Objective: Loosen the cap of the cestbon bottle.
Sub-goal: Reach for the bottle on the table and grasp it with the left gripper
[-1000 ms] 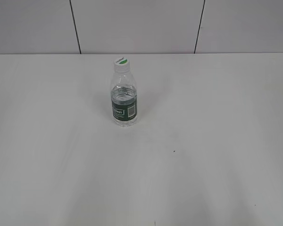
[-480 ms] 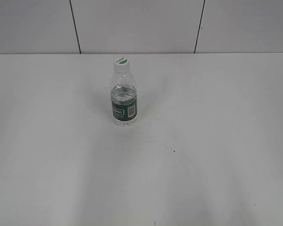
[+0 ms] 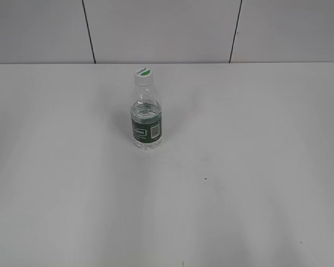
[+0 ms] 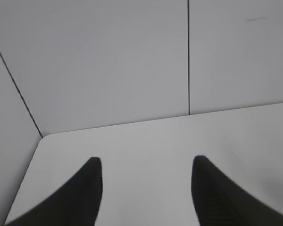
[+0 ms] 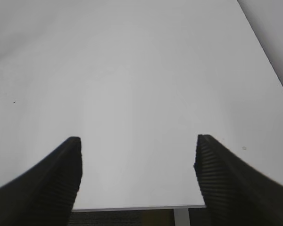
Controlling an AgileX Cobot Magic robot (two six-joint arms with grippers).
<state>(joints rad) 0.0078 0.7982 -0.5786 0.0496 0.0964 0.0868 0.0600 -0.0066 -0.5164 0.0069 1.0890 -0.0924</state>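
Exterior view shows us the bottle point(image 3: 146, 119) standing upright on the white table point(image 3: 256, 167), left of centre and toward the far edge, with its cap point(image 3: 143, 73) on the neck and no arm near it. Our left gripper point(image 4: 147, 162) has its fingers spread over a bare table corner by the wall point(image 4: 108, 61). Our right gripper point(image 5: 137, 140) is spread wide above bare tabletop, holding nothing.

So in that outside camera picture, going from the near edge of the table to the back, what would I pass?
Bare white table → small dark speck → cestbon bottle, upright with its cap on → panelled grey wall.
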